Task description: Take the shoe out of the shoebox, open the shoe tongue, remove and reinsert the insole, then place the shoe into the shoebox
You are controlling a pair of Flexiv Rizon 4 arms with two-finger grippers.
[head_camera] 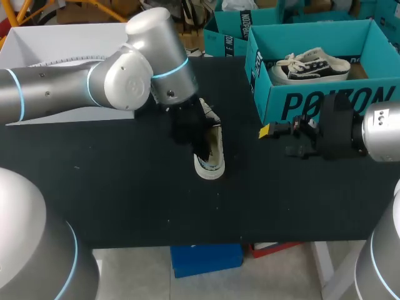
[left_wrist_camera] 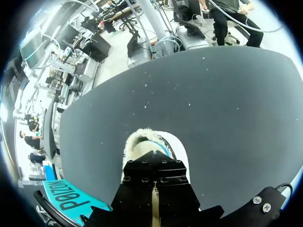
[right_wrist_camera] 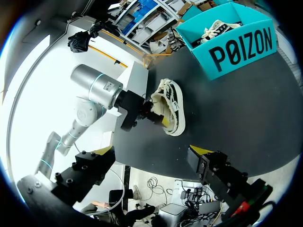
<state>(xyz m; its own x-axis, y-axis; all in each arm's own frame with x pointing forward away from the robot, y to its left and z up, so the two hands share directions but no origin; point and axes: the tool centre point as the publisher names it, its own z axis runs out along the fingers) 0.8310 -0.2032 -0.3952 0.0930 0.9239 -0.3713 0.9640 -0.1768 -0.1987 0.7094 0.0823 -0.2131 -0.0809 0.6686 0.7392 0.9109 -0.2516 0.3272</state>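
Note:
A pale low shoe (head_camera: 212, 161) (right_wrist_camera: 173, 101) lies on the black table (head_camera: 125, 187), left of the teal shoebox (head_camera: 325, 103) (right_wrist_camera: 241, 47). My left gripper (head_camera: 195, 134) (left_wrist_camera: 154, 172) is shut, its fingers pushed down into the shoe's opening (left_wrist_camera: 142, 142); the tips are hidden inside, so I cannot tell whether they pinch anything. In the right wrist view the left gripper (right_wrist_camera: 151, 113) meets the shoe at its mouth. My right gripper (head_camera: 278, 139) (right_wrist_camera: 150, 152) hangs open and empty above the table, in front of the box and to the right of the shoe.
A second shoe (head_camera: 312, 65) (right_wrist_camera: 215, 28) with white laces lies inside the shoebox. A white open box rests at the back left. Bare black tabletop spreads in front of the shoe toward the near edge.

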